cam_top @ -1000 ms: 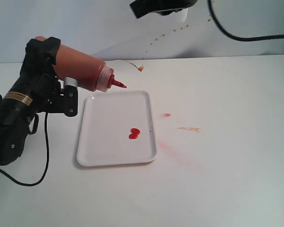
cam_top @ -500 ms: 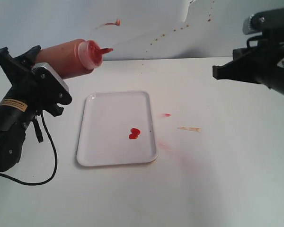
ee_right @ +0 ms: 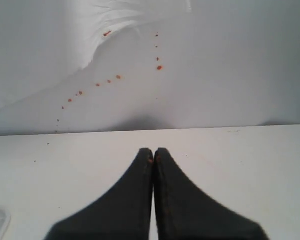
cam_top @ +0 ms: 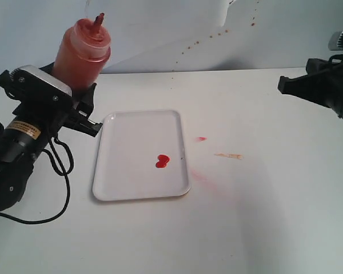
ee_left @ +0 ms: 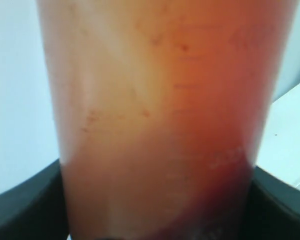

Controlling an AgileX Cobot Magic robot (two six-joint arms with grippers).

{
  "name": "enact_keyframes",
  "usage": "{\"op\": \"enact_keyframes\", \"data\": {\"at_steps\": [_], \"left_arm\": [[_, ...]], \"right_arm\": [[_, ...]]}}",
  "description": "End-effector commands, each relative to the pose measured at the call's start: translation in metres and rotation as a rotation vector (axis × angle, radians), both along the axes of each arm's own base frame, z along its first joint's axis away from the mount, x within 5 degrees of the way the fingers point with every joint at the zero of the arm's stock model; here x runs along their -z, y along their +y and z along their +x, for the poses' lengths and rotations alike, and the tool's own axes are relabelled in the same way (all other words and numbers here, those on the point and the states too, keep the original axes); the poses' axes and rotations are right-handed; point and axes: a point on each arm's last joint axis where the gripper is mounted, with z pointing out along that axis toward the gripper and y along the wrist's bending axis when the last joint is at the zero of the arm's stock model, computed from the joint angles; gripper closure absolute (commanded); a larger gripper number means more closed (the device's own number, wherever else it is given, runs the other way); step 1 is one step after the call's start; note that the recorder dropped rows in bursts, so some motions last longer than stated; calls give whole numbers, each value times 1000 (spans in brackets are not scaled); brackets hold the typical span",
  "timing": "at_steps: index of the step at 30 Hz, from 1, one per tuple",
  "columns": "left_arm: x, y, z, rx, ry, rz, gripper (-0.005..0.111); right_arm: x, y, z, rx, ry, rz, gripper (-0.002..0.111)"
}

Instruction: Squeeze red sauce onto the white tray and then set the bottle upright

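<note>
Since a glossy red sauce blob (cam_top: 162, 161) lies on the flat white plastic tray (cam_top: 131, 128), squeezing looks done. The left pincer (cam_top: 68, 88) grips the see-through orange-red squeeze bottle (cam_top: 80, 54), nozzle (cam_top: 99, 20) up, beside the tray; standing it on the desk (cam_top: 263, 200) is left. The right pincer (ee_right: 153, 156) is clenched, empty.

Bright, even light, soft shadows; the bottle (ee_left: 155, 125) fills the left wrist view, blurred.
</note>
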Motion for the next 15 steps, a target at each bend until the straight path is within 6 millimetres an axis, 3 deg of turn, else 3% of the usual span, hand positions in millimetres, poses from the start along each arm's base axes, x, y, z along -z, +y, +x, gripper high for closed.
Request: {"op": "enact_keyframes", "data": {"at_steps": [1, 10, 15], "left_arm": [[-8, -1, 0, 10, -29, -140, 107], [-8, -11, -3, 130, 50, -403, 107], [-16, -28, -1, 306, 94, -518, 107]], "right_arm": [[15, -2, 6, 15, 9, 2, 108], [23, -2, 10, 26, -1, 38, 108], [21, 20, 7, -219, -27, 18, 108]]}}
